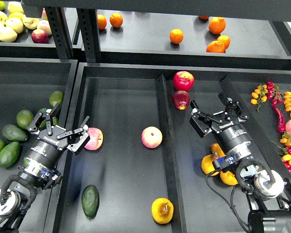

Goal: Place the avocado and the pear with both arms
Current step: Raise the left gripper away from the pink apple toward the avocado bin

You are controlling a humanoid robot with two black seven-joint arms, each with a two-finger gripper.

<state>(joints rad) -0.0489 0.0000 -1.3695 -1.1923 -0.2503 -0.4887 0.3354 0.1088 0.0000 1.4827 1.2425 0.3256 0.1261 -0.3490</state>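
The dark green avocado [90, 200] lies on the floor of the middle black bin [121, 107], near its front left. The yellow-orange pear [162, 210] with a brown blotch lies to its right, near the front by the bin's divider. My left gripper [63, 127] is open and empty over the bin's left wall, well behind the avocado and beside a pink apple [93, 138]. My right gripper [216, 114] is open and empty in the right compartment, far behind and to the right of the pear.
A second pink apple [151, 137] sits mid-bin. Two red apples [183, 80] lie at the back right. Several avocados [9, 153] fill the left bin. Yellow pears [209, 164] lie under my right arm. Oranges [176, 36] are on the shelf; peppers [280, 119] are at far right.
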